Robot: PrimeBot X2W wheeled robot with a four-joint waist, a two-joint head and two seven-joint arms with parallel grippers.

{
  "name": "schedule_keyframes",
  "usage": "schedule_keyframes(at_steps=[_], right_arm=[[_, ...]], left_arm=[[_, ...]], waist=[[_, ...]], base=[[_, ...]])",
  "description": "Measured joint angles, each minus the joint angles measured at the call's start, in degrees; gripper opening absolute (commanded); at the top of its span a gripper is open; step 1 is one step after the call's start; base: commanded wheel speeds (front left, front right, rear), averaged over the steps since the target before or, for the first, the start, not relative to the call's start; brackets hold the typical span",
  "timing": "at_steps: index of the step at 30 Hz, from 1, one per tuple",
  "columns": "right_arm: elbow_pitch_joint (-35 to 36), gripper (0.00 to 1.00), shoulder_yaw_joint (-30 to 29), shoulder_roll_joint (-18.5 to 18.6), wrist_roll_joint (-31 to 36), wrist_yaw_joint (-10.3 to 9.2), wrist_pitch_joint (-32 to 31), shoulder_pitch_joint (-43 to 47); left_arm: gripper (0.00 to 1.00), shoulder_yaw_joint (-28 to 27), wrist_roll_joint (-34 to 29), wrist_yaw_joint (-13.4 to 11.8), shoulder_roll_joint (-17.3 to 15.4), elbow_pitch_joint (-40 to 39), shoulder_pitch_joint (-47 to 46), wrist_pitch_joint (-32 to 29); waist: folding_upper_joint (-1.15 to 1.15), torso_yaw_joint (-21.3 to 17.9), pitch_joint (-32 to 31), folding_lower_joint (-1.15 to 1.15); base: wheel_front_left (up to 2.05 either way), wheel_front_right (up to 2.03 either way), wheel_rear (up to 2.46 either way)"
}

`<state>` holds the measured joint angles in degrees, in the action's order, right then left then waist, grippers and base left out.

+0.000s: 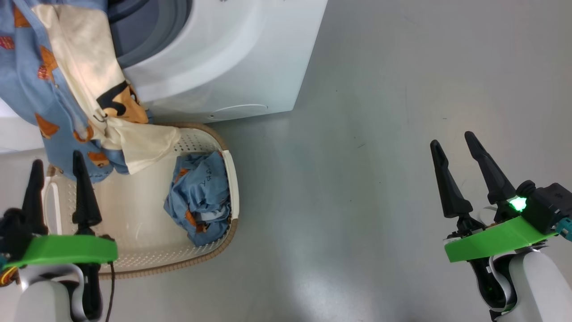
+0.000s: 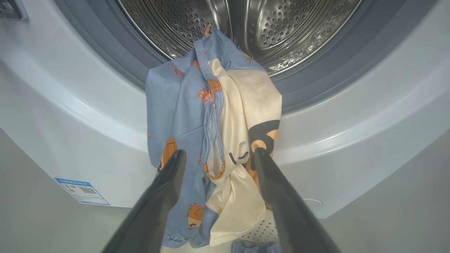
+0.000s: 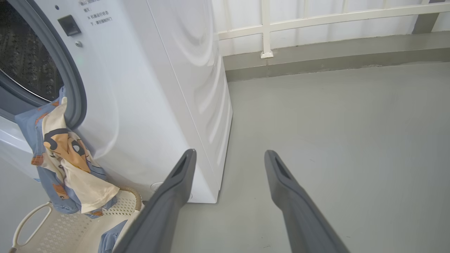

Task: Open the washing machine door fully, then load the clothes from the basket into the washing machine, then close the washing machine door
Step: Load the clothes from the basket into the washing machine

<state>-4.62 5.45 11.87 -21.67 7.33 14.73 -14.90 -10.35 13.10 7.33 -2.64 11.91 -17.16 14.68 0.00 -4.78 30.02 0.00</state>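
In the head view my left gripper (image 1: 56, 158) and right gripper (image 1: 452, 138) have fingers spread wide, holding nothing, with a garment (image 1: 67, 89) hanging lengthwise from the washing machine (image 1: 232, 53) at upper left into the basket (image 1: 134, 223); in the left wrist view, it trails down from the drum (image 2: 281, 28); in the right wrist view, I see it lower left.

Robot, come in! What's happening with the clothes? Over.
Left pincer, right pincer open, empty. Draped garment hangs from drum mouth; second garment in basket. Draped garment obstructs closing.
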Motion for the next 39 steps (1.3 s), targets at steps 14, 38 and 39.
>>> schedule_keyframes(at_steps=[14, 38, 39], right_arm=[[0.1, 1.00, 0.0, 0.1, 0.0, 0.00, 0.0, -0.1], [1.2, 1.00, 1.3, -0.3, 0.0, 0.00, 0.0, -2.1], [1.3, 1.00, 1.3, -0.3, 0.0, 0.00, 0.0, -2.3]], left_arm=[[1.00, 0.0, 0.0, 0.0, 0.2, 4.3, 0.1, 0.0], [1.00, 7.5, 6.4, 0.0, -7.5, 42.5, -24.1, -0.1], [1.00, 8.1, 6.5, 0.0, -8.0, 43.3, -25.0, -0.1]], waist=[[0.00, -0.5, 0.7, 0.00], [0.00, -1.9, 6.9, 0.00], [0.00, -2.0, 7.2, 0.00]], base=[[0.00, 0.00, 0.00], [0.00, 0.00, 0.00], [0.00, 0.00, 0.00]])
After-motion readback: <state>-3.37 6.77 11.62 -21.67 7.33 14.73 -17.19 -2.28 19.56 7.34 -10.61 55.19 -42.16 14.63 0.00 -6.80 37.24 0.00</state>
